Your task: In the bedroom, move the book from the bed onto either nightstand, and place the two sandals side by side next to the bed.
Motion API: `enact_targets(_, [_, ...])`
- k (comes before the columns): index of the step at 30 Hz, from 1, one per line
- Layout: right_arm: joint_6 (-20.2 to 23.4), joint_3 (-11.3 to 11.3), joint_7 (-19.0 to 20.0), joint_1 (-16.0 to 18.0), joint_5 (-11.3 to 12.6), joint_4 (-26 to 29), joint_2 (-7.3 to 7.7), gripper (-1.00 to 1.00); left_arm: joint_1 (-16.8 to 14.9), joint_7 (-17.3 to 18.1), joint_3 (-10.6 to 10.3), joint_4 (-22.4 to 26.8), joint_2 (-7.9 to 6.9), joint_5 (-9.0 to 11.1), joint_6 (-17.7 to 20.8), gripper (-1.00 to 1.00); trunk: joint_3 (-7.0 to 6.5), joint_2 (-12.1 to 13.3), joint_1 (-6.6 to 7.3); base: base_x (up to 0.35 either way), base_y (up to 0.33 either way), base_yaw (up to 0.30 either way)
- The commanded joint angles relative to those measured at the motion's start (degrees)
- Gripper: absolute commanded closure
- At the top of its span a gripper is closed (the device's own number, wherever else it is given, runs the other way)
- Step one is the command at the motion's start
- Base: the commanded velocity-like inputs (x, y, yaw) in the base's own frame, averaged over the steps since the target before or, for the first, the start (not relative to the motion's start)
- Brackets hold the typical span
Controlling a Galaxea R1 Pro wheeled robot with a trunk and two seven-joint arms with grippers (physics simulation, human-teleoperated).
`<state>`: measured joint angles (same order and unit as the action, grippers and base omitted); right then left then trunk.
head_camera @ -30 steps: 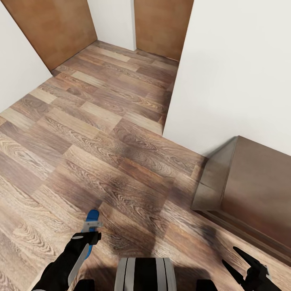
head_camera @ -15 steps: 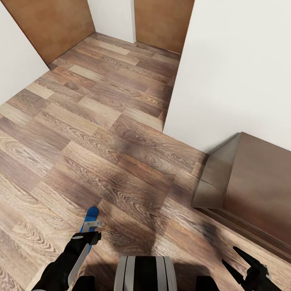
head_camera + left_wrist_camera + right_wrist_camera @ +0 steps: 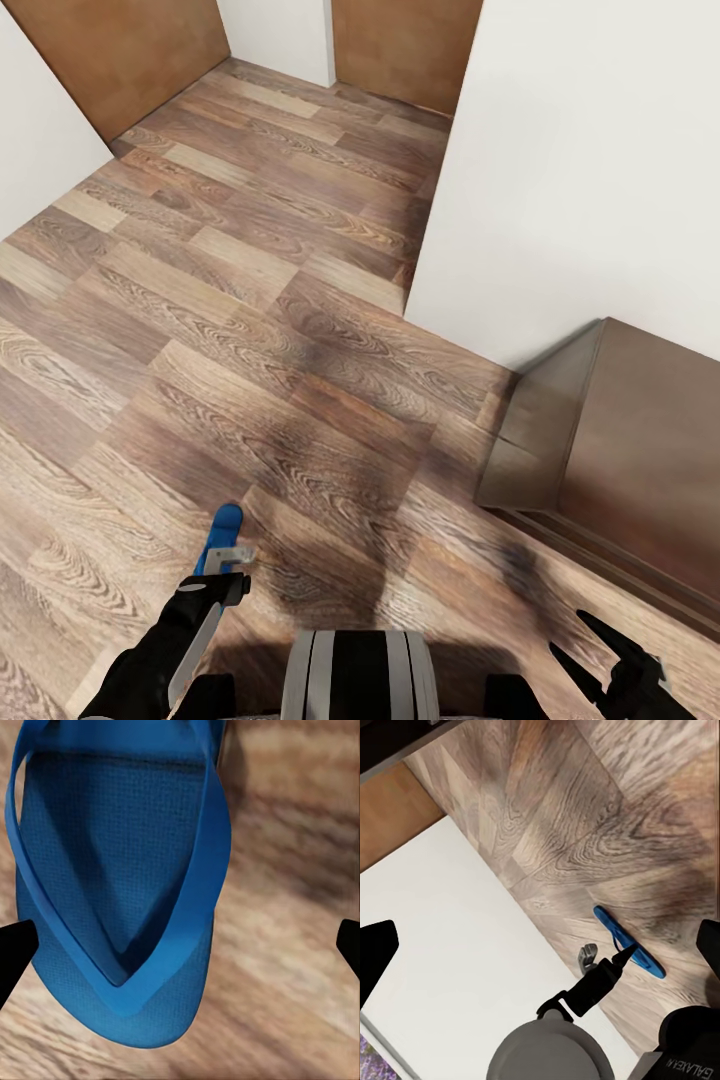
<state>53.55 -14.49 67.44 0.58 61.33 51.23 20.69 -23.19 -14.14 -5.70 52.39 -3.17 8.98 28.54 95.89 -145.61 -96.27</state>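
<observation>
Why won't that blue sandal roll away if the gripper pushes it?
The sandal looks flat and thin-soled, so it would probably slide, not roll. Its thin straps look bendy, so lifted by one it might flop. It likely weighs little.

Matte black arms (image 3: 150,665) are showing grey panels, each ending in a black two-fingered end effector (image 3: 618,665); the trunk (image 3: 358,675) is wearing black-and-grey vertical stripes.
</observation>
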Motion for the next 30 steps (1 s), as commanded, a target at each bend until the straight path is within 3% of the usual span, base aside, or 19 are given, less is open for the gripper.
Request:
enact_targets(1, [0.3,0.0,0.1,0.0,0.1,0.0,0.00,-1.00,0.0,-0.5,-0.3,0.1,-0.08,0.6,0.2,-1.00,0.04,0.0,0.01,0.000,0.000,0.000])
enact_targets(30, [0.2,0.0,0.1,0.0,0.1,0.0,-0.04,-1.00,0.0,-0.5,-0.1,0.1,-0.17,0.6,0.2,-1.00,0.04,0.0,0.01,0.000,0.023,0.000])
